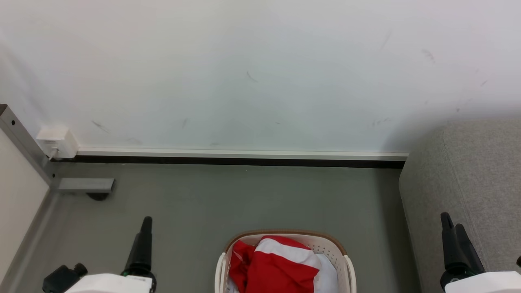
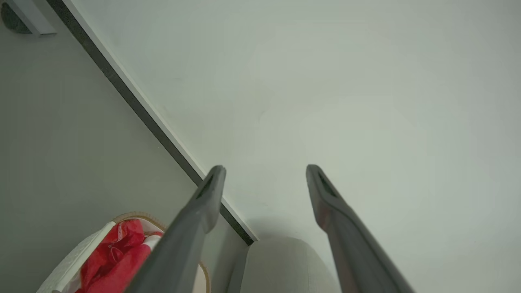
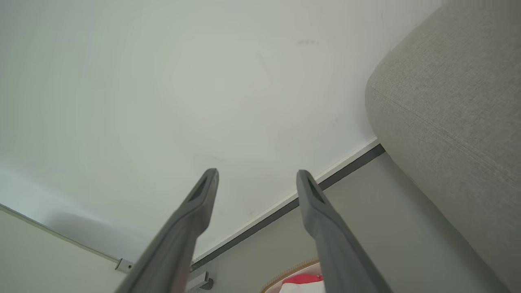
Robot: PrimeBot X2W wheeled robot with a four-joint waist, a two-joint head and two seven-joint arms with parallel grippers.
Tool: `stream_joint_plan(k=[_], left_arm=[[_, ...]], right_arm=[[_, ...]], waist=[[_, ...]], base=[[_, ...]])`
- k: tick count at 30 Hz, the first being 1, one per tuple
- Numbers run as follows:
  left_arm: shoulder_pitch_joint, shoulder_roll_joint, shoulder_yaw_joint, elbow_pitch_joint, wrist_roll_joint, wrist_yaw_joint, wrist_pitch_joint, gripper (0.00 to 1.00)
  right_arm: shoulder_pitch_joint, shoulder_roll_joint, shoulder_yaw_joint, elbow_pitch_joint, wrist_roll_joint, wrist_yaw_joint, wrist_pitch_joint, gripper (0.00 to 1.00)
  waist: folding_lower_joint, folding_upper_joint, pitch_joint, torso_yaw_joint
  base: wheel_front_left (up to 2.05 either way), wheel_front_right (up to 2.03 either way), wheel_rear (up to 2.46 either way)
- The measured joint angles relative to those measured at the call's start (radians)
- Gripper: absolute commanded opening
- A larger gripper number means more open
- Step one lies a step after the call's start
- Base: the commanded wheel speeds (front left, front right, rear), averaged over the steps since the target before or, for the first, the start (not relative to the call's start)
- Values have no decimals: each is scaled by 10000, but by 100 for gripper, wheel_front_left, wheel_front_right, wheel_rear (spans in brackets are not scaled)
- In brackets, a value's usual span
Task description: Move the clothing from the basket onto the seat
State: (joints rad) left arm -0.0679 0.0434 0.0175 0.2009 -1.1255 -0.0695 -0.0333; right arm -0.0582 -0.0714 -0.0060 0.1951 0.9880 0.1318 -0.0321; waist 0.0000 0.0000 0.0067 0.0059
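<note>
Likely the clothing (image 1: 281, 268), heaped in the basket (image 1: 285, 233), is light and limp; pinch its raised top fold. Left gripper (image 2: 264, 173) and right gripper (image 3: 257, 176) gape empty.

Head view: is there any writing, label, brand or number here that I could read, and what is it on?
No text can be read in any view.
The white box on the wall: perhaps a faint mark, too small to read.
The basket, the clothing and the seat: no lettering visible.
</note>
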Motion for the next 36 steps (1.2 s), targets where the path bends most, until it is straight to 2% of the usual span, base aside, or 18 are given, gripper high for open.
stream_joint_plan(k=[6,14,36], left_arm=[[86,2,-188,-27,1425,221,-215,100],[161,4,-330,-29,3030,405,-481,100],[360,12,-506,-353,6055,708,-1104,100]], right_arm=[[25,-94,140,-8,-1415,0,-222,100],[88,-178,322,0,-2727,0,-487,100],[198,-270,800,-79,-5294,0,-1114,100]], waist=[[0,0,-8,-11],[0,0,-16,-18],[0,1,-20,22]], base=[[0,0,0],[0,0,0],[0,0,0]])
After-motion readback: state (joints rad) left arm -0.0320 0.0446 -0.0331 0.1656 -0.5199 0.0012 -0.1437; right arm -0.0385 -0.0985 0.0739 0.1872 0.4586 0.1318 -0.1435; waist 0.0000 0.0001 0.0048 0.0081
